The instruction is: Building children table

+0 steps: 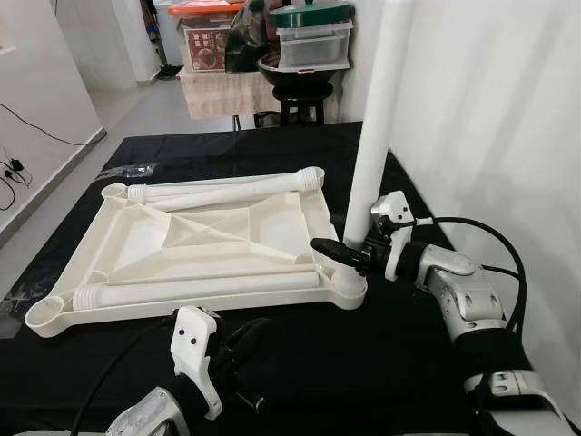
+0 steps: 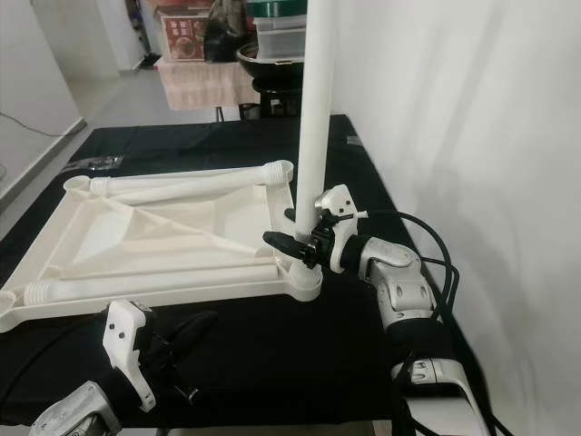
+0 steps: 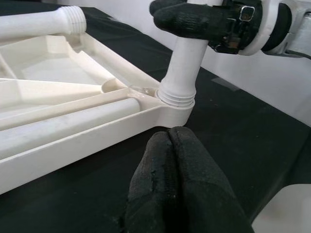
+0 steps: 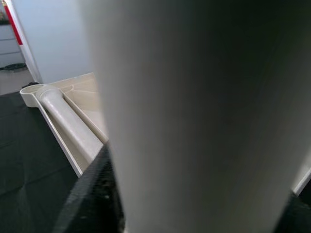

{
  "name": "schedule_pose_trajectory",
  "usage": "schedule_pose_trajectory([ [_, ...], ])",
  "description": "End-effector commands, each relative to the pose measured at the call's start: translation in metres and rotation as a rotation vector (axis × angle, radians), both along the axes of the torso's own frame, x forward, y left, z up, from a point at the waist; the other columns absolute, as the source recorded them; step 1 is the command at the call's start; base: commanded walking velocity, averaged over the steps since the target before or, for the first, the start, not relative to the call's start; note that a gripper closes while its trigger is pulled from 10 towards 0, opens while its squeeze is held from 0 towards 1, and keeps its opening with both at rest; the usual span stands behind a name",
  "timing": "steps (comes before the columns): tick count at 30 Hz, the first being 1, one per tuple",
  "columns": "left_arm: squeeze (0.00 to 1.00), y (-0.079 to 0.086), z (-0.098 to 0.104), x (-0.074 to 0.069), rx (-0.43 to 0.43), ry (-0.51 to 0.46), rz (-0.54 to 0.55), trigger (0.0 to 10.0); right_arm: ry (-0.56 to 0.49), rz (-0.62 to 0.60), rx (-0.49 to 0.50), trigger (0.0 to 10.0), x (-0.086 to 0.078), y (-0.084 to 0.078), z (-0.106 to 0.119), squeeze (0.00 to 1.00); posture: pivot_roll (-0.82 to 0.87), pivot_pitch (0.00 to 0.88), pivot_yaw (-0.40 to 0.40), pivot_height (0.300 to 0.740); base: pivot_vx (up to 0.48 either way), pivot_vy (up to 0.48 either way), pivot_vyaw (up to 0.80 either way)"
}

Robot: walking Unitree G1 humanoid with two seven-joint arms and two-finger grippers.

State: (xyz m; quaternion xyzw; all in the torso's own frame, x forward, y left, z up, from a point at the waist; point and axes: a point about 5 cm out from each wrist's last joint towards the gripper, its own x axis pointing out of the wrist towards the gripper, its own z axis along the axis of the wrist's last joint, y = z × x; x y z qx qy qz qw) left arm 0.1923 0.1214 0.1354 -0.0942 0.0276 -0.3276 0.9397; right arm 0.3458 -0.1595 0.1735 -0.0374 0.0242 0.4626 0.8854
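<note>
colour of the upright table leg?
White, like the tabletop; the upright table leg shows best in the left eye view.

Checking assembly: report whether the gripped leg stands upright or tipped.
Upright: the leg rises vertically from the tabletop's corner socket, right gripper clamped around it.

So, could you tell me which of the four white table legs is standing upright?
The leg held by the right gripper, standing in the tabletop's corner socket nearest that gripper. The other three legs lie flat on the upturned tabletop.

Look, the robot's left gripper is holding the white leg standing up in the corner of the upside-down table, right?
Not quite: the right gripper holds the upright leg in the tabletop's corner, as the left eye view shows. The left gripper rests shut over the black cloth.
</note>
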Motion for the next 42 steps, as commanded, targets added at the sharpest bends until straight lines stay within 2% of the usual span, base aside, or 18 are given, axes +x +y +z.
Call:
schedule_pose_trajectory([
  [1, 0.0, 0.002, -0.003, -0.001, 0.015, 0.02, -0.011, 10.0, 0.006, 0.069, -0.002, 0.0, -0.001, 0.012, -0.001, 0.0, -0.03, 0.003, 0.019, 0.74, 0.0, 0.0, 0.0],
  [6, 0.0, 0.001, -0.001, -0.002, 0.014, 0.014, -0.012, 10.0, 0.036, 0.084, -0.042, 0.0, -0.006, 0.007, -0.013, 0.0, -0.03, 0.017, 0.01, 0.74, 0.0, 0.0, 0.0],
  [8, 0.0, 0.001, -0.001, -0.002, 0.012, 0.012, -0.011, 10.0, 0.054, 0.064, -0.059, 0.0, -0.01, 0.005, -0.018, 0.0, -0.03, 0.02, 0.007, 0.74, 0.0, 0.0, 0.0],
  [9, 0.0, 0.001, 0.0, -0.002, 0.01, 0.008, -0.008, 10.0, 0.078, -0.001, -0.124, 0.0, -0.022, 0.007, -0.031, 0.0, -0.04, 0.029, 0.002, 0.74, 0.0, 0.0, 0.0],
  [11, 0.0, 0.001, 0.0, -0.002, 0.01, 0.008, -0.008, 10.0, 0.078, -0.001, -0.124, 0.0, -0.022, 0.007, -0.031, 0.0, -0.04, 0.029, 0.002, 0.74, 0.0, 0.0, 0.0],
  [12, 0.0, 0.002, 0.001, -0.001, 0.006, 0.003, -0.002, 10.0, 0.124, -0.305, -0.113, 0.0, -0.026, 0.011, -0.041, 0.0, -0.06, 0.038, 0.006, 0.74, 0.0, 0.0, 0.0],
  [14, 0.0, 0.005, 0.003, 0.0, 0.004, -0.004, 0.004, 10.0, 0.146, -0.538, -0.146, 0.0, -0.054, 0.021, -0.044, 0.0, -0.07, 0.048, 0.023, 0.74, 0.0, 0.0, 0.0],
  [23, 0.0, 0.006, 0.002, 0.005, 0.001, -0.005, -0.004, 10.0, 0.105, -0.549, -0.112, 0.0, -0.046, 0.027, -0.038, 0.0, -0.07, 0.03, 0.035, 0.74, 0.0, 0.0, 0.0],
  [24, 0.0, 0.006, 0.002, 0.005, 0.0, -0.008, 0.001, 10.0, 0.106, -0.529, -0.091, 10.0, -0.043, 0.029, -0.035, 0.0, -0.07, 0.027, 0.036, 0.74, 0.0, 0.0, 0.0],
  [25, 0.0, 0.006, 0.002, 0.005, 0.0, -0.011, 0.007, 10.0, 0.102, -0.441, -0.085, 10.0, -0.043, 0.034, -0.03, 0.0, -0.07, 0.027, 0.036, 0.74, 0.0, 0.0, 0.0],
  [26, 0.0, 0.006, 0.002, 0.005, 0.0, -0.013, 0.01, 10.0, 0.105, -0.392, -0.086, 10.0, -0.046, 0.039, -0.026, 1.0, -0.07, 0.027, 0.036, 0.74, 0.0, 0.0, 0.0],
  [27, 0.0, 0.006, 0.002, 0.006, -0.001, -0.015, 0.015, 10.0, 0.111, -0.32, -0.066, 10.0, -0.045, 0.041, -0.021, 1.0, -0.07, 0.02, 0.035, 0.74, 0.0, 0.0, 0.0],
  [34, 0.0, 0.005, 0.002, 0.007, -0.002, -0.016, 0.018, 10.0, 0.086, -0.211, -0.026, 10.0, -0.042, 0.043, -0.007, 1.0, -0.07, 0.016, 0.032, 0.74, 0.0, 0.0, 0.0],
  [35, 0.0, 0.004, 0.002, 0.007, -0.003, -0.015, 0.017, 10.0, 0.034, -0.097, -0.019, 10.0, -0.039, 0.041, 0.003, 0.79, -0.06, 0.014, 0.03, 0.74, 0.0, 0.0, 0.0],
  [36, 0.0, 0.003, 0.002, 0.007, -0.005, -0.015, 0.016, 10.0, 0.0, 0.023, -0.026, 10.0, -0.038, 0.038, 0.01, 0.22, -0.06, 0.01, 0.03, 0.74, 0.0, 0.0, 0.0],
  [37, 0.0, 0.003, 0.001, 0.007, -0.006, -0.015, 0.015, 10.0, -0.02, 0.102, -0.034, 10.0, -0.037, 0.035, 0.014, 0.22, -0.06, 0.01, 0.03, 0.74, 0.0, 0.0, 0.0],
  [38, 0.0, 0.002, 0.001, 0.007, -0.008, -0.015, 0.014, 10.0, -0.03, 0.205, -0.055, 10.0, -0.035, 0.031, 0.016, 0.0, -0.06, 0.01, 0.025, 0.74, 0.0, 0.0, 0.0],
  [42, 0.0, 0.002, 0.001, 0.007, -0.008, -0.016, 0.016, 10.0, -0.018, 0.267, -0.046, 10.0, -0.025, 0.029, 0.018, 0.0, -0.05, 0.008, 0.021, 0.74, 0.0, 0.0, 0.0],
])
